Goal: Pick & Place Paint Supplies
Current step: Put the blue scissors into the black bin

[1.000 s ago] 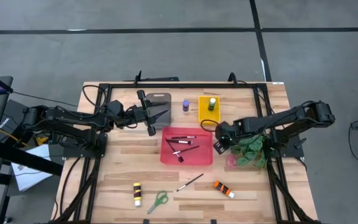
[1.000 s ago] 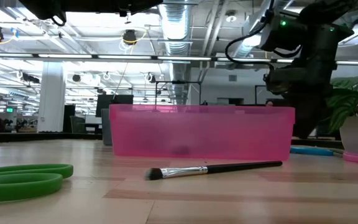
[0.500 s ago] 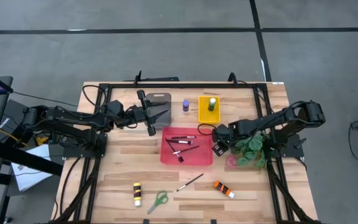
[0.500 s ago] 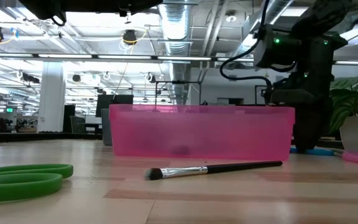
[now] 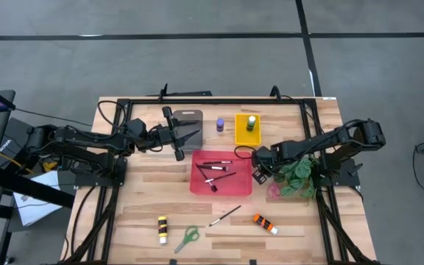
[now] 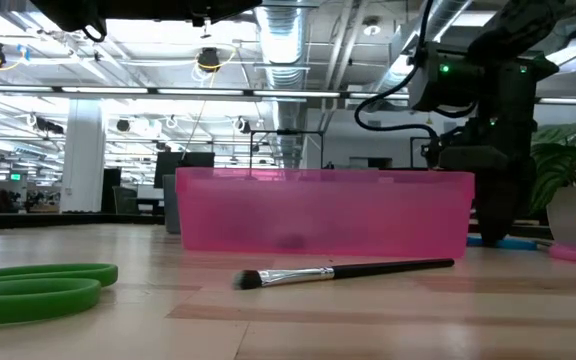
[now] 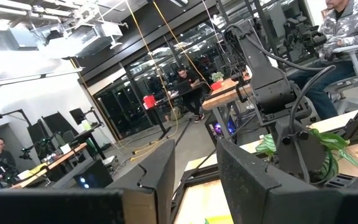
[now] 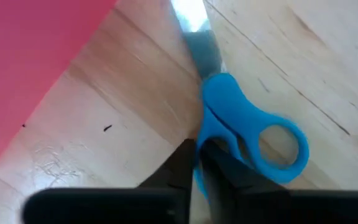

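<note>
Overall, the light wooden slatted table [image 5: 146, 210] carries the whole set-up, with both dark arms reaching in from its sides. Largest on it is the translucent red-pink rectangular tray [image 5: 221, 173], which holds several thin dark-handled paintbrushes [image 5: 213, 168]. Behind it stand a grey tray [image 5: 192, 116] and a smaller yellow square tray [image 5: 243, 132] containing a white-capped green bottle [image 5: 251, 122]; a small purple bottle [image 5: 220, 125] stands on the bare wood between those two trays. A green leafy potted plant [image 5: 298, 177] sits at the right side of the table, close under the right arm.

The right gripper [image 8: 196, 163] is down at the table just beside the red tray's right wall. Its fingers are pressed nearly together on the near handle loop of a pair of blue-handled scissors [image 8: 247, 134], which lie flat on the wood with the steel blades running toward the tray edge.

The left gripper [image 5: 185, 137] hangs over the front of the grey tray, well apart from the loose items; its fingers [image 7: 160, 171] stand partly spread with nothing between them.

Along the front of the table lie a yellow paint tube [image 5: 163, 229], green-handled scissors [image 5: 187, 238], one loose dark-handled paintbrush [image 6: 343, 271] and an orange paint tube [image 5: 265, 223], none touching another.
</note>
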Robot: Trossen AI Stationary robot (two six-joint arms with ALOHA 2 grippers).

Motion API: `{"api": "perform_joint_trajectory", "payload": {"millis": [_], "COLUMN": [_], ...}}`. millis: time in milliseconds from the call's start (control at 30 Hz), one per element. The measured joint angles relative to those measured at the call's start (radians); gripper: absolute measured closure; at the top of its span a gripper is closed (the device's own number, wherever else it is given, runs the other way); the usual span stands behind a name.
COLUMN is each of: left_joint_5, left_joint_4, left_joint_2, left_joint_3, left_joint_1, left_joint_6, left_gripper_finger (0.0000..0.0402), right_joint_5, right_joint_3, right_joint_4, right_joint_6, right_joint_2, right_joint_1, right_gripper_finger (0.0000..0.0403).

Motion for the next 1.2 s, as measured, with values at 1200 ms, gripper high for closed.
{"api": "perform_joint_trajectory", "payload": {"millis": [1200], "left_joint_5": [-0.004], "left_joint_4": [0.0], "left_joint_2": [0.0], "left_joint_3": [0.0], "left_joint_1": [0.0], "left_joint_6": [0.0], "left_gripper_finger": [0.0289], "right_joint_5": [0.132], "right_joint_3": [0.011], "right_joint_4": [-0.093], "right_joint_6": [-0.056], "right_joint_2": [-0.216], "right_joint_1": [0.001], "right_gripper_finger": [0.0403]}}
